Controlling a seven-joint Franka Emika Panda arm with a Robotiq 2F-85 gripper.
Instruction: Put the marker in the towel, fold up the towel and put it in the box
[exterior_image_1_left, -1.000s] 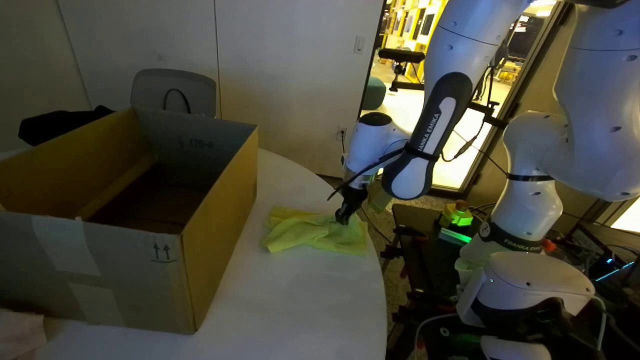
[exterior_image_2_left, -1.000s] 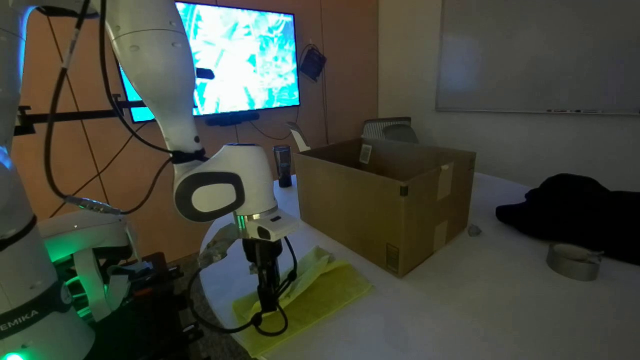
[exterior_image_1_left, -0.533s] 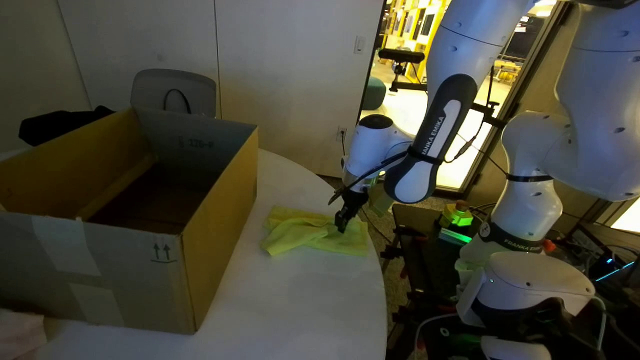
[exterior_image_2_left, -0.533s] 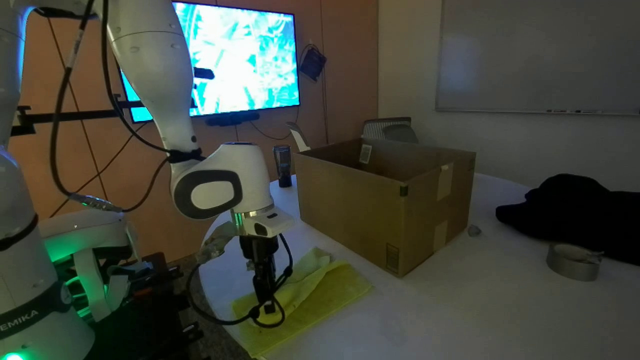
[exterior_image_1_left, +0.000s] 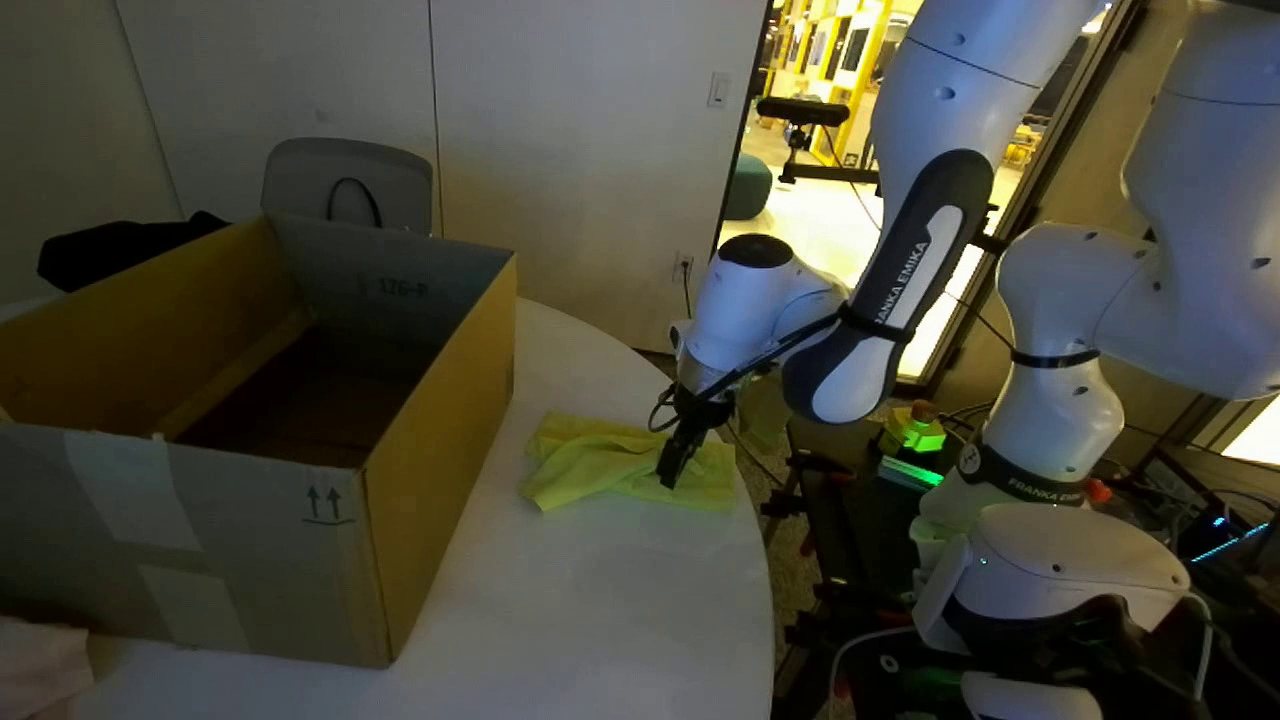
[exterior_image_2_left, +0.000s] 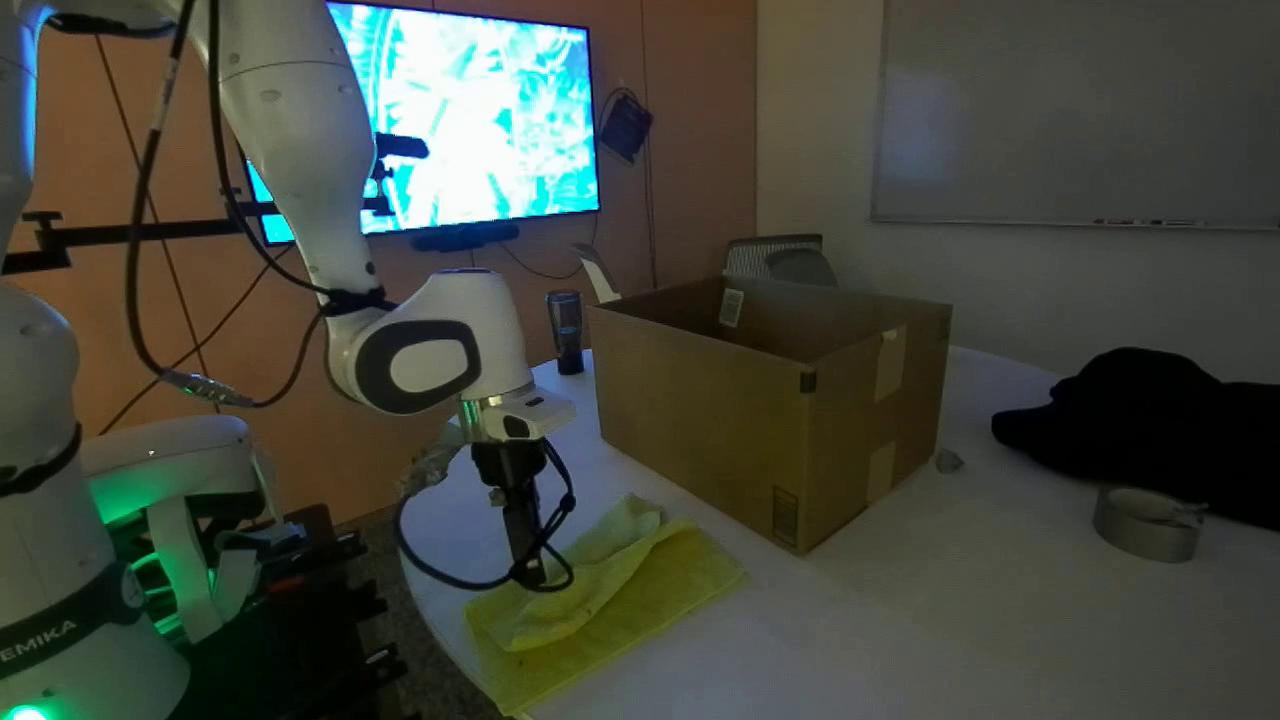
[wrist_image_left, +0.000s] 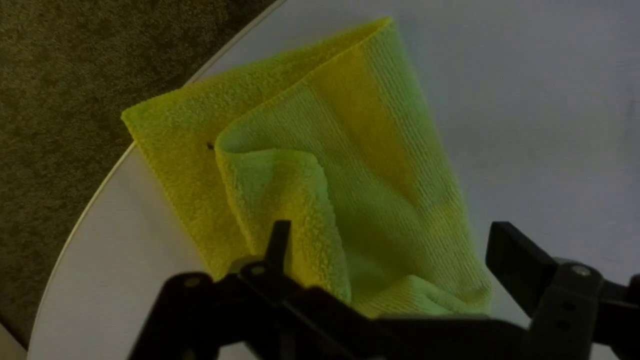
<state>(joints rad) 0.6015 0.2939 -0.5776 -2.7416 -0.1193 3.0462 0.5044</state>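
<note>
The yellow-green towel (exterior_image_1_left: 590, 470) lies partly folded near the table's rim, one flap turned over the rest; the towel (wrist_image_left: 380, 150) shows its creases best in the wrist view. My gripper (wrist_image_left: 391, 225) is open, one finger over the flap and one over the bare table, holding nothing. In both exterior views the gripper (exterior_image_1_left: 668, 478) (exterior_image_2_left: 533, 578) points down at the towel; whether it touches is unclear. The marker is hidden; a tiny dark speck (wrist_image_left: 210, 145) shows at the flap's edge, too small to identify. The brown box (exterior_image_1_left: 440, 480) (exterior_image_2_left: 700, 420) stands open-topped beside the towel.
A tape roll (exterior_image_2_left: 1145, 525), black cloth (exterior_image_2_left: 1180, 430) and dark cup (exterior_image_2_left: 566, 330) are on the table. Pink cloth (exterior_image_1_left: 40, 655) lies at a corner. One towel corner reaches the table's edge (wrist_image_left: 90, 210). A cable loop (exterior_image_2_left: 450, 575) hangs by the gripper.
The gripper has moved across the towel, down and left in one picture and upward in the opposite one, uncovering the flap's end. Towel and box stay in place.
</note>
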